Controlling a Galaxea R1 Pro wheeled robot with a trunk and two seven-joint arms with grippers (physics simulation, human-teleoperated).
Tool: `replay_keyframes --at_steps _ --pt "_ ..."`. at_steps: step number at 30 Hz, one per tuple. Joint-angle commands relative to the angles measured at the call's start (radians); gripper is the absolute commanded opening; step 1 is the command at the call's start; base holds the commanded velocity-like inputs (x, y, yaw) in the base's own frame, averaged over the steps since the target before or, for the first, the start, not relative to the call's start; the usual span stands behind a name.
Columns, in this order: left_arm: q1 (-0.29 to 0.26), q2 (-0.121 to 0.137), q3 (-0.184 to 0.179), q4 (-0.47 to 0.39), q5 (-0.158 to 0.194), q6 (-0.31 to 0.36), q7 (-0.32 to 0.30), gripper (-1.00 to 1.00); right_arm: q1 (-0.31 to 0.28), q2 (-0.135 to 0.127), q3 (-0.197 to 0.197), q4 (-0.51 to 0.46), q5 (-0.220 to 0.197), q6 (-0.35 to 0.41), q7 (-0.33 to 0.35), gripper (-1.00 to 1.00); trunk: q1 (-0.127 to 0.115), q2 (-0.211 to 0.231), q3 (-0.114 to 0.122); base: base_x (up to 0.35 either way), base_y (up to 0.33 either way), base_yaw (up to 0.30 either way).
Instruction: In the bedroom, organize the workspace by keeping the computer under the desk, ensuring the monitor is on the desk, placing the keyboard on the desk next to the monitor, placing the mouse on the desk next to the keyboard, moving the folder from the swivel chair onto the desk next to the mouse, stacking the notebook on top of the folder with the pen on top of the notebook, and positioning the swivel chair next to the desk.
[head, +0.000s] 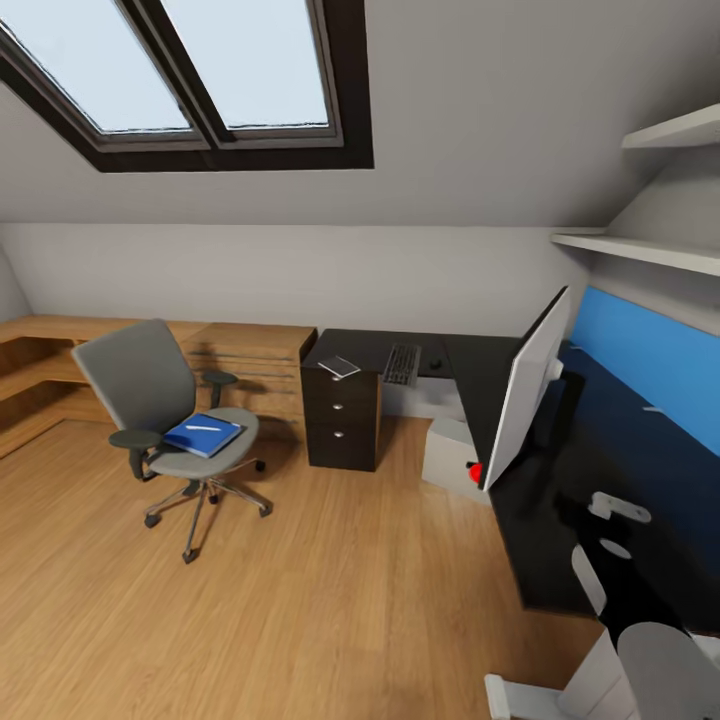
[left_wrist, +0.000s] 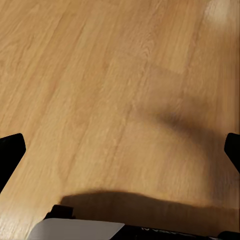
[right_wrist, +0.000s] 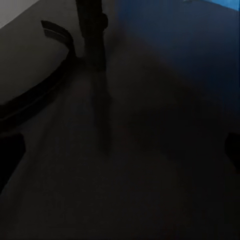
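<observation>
- The swivel chair (head: 165, 425) stands on the wooden floor (head: 330, 600) at far left, carrying a blue folder (head: 203, 435) with a white pen (head: 201, 427) on top.
- On the black tabletop (head: 600, 470), the monitor (head: 527, 385) stands at right; the keyboard (head: 402, 364) and mouse (head: 436, 363) lie far behind it.
- The left pincer (left_wrist: 120, 150), fingers spread, hangs over bare floor.
- The right pincer (right_wrist: 120, 150), also spread, hovers over the tabletop near the monitor's curved stand (right_wrist: 45, 85).

No readable text, label, brand or number appears anywhere in these views. The only sign-like mark is a plain red dot at the lower corner of the monitor (head: 528, 390), bearing no lettering.
</observation>
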Motion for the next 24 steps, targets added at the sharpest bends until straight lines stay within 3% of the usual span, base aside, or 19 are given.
replay_keyframes --at_steps 1,15,24 --pt "0.000 -0.001 -0.002 0.002 0.010 -0.002 -0.001 1.00 -0.003 -0.001 0.020 0.010 -0.004 -0.023 -0.003 1.00 0.000 -0.001 -0.001 0.128 -0.308 0.000" --pt "0.000 -0.001 -0.003 0.025 0.007 -0.001 -0.001 1.00 -0.005 0.002 0.040 0.018 -0.006 -0.047 0.000 1.00 0.000 -0.001 -0.001 0.127 -0.308 0.000" --pt "0.000 -0.001 -0.003 0.026 0.007 -0.001 -0.002 1.00 -0.005 0.032 0.041 0.019 0.000 -0.068 -0.002 1.00 0.000 -0.001 -0.001 0.258 -0.070 0.116"
